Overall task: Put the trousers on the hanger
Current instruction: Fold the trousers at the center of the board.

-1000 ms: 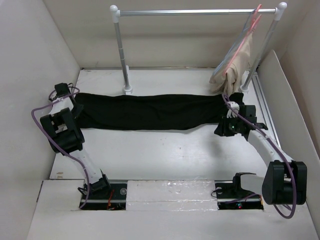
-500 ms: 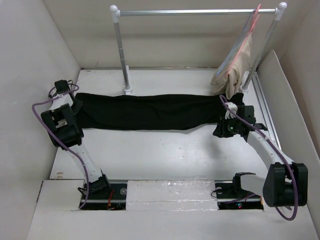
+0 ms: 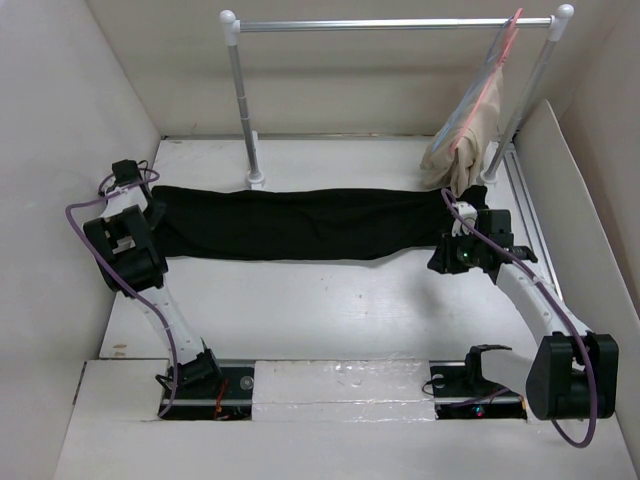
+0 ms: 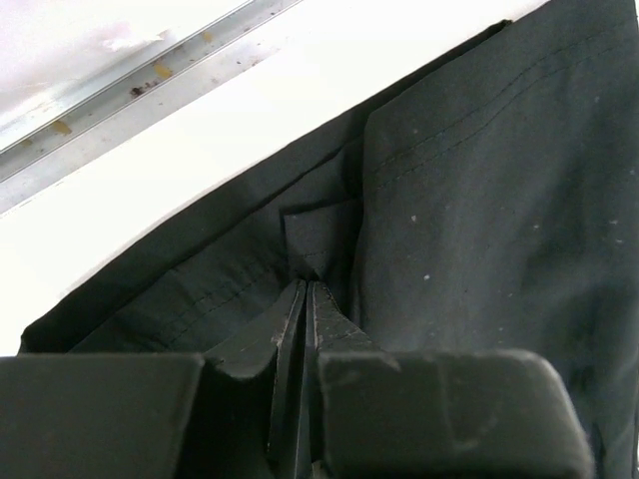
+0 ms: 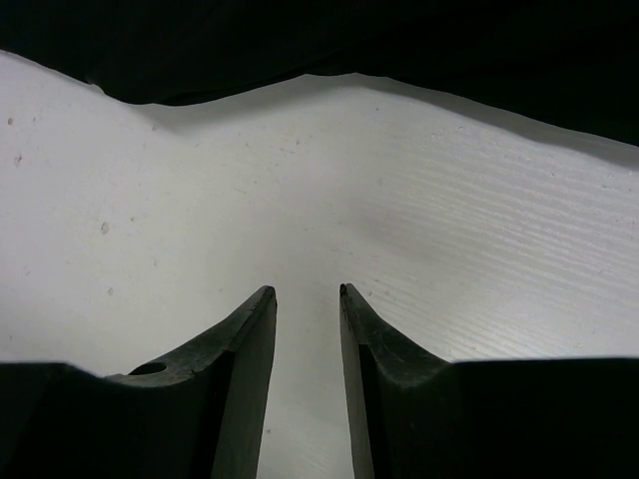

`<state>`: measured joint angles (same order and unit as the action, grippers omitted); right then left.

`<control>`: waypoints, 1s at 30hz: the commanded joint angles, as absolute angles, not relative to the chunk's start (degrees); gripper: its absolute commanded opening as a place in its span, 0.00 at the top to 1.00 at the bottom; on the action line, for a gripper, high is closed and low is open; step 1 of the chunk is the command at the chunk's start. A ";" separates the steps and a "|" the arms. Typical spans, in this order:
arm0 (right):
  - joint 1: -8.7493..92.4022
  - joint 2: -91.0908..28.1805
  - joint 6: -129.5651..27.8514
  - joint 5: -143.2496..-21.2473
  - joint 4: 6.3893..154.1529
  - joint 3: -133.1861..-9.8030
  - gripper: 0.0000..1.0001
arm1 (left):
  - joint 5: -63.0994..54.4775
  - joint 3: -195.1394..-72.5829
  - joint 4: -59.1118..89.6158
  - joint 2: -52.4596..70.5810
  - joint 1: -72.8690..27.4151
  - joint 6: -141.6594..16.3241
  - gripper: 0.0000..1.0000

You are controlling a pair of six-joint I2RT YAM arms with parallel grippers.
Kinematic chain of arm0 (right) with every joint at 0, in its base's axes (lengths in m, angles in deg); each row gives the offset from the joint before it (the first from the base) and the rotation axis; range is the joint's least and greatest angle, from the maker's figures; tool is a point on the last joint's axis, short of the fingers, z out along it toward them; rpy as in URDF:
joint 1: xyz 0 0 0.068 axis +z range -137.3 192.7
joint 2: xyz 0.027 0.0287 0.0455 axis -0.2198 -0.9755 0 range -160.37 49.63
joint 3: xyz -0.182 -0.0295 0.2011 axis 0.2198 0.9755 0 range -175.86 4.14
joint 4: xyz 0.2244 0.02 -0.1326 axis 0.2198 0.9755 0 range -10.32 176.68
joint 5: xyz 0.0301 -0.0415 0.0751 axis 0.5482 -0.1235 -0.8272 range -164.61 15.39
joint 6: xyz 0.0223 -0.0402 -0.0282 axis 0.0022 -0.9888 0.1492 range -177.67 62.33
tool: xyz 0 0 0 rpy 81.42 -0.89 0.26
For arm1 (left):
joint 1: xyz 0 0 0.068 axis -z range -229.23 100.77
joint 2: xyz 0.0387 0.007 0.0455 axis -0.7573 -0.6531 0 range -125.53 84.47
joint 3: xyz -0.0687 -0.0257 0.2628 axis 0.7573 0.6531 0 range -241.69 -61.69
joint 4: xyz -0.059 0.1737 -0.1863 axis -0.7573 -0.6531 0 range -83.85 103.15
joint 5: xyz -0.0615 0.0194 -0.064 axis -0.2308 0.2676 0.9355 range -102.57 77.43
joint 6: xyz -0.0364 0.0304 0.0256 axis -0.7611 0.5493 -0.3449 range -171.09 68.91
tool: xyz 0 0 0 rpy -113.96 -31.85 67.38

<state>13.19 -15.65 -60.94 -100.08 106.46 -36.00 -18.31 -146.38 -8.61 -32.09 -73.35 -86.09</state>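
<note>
Your left arm has drifted slightly toward the wall. Its gripper [image 4: 308,287] has just closed on a fold at the left end of the trousers [image 3: 300,222], which lie stretched flat across the table [image 3: 330,300]. Your right gripper [image 5: 307,291] hovers over bare tabletop just beside their right end, fingers slightly parted, holding nothing.

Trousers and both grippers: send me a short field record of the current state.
trousers: lying flat on the table, stretched left to right
left gripper: shut on a fold of the trousers at their left end
right gripper: open, nothing between the fingers, over bare table beside the trousers' right end
rail: beige garment on a pink hanger at its right end
task status: trousers not yet on any hanger
</note>
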 commanded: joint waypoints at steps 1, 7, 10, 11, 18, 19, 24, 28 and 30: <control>13.75 -14.45 -61.89 -100.09 106.66 -38.49 0.62 | -22.06 -148.01 -10.32 -29.18 -73.66 -87.12 1.00; 14.28 -14.71 -62.24 -101.41 106.04 -37.70 0.62 | -28.21 -139.40 -9.62 -18.90 -73.66 -88.88 1.00; 14.81 -14.97 -62.59 -101.94 105.69 -37.70 0.62 | -29.27 -136.40 -8.12 -14.94 -73.66 -88.97 1.00; 14.81 -15.32 -62.68 -101.94 105.69 -37.70 0.62 | -29.27 -136.05 -7.51 -14.24 -73.66 -88.88 1.00; 15.42 -15.85 -63.12 -100.45 108.14 -39.45 0.61 | -31.12 -135.09 -10.84 -15.81 -73.66 -90.20 1.00; 15.42 -15.94 -63.03 -99.93 108.59 -39.80 0.61 | -31.64 -134.56 -11.11 -15.99 -73.66 -90.55 1.00; 13.85 -16.21 -63.12 -100.62 110.52 -42.00 0.50 | -36.56 -133.93 -12.77 -19.14 -73.66 -92.39 1.00; 12.18 -15.07 -62.33 -99.66 112.28 -43.67 0.37 | -37.62 -136.05 -15.77 -21.27 -74.19 -93.71 0.71; 9.55 -15.06 -61.11 -99.66 112.46 -43.76 0.28 | -37.98 -134.74 -15.77 -18.04 -74.19 -94.07 0.43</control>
<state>12.16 -16.28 -62.14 -100.10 111.34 -41.05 -35.05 -134.18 -13.46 -21.88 -73.72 -92.36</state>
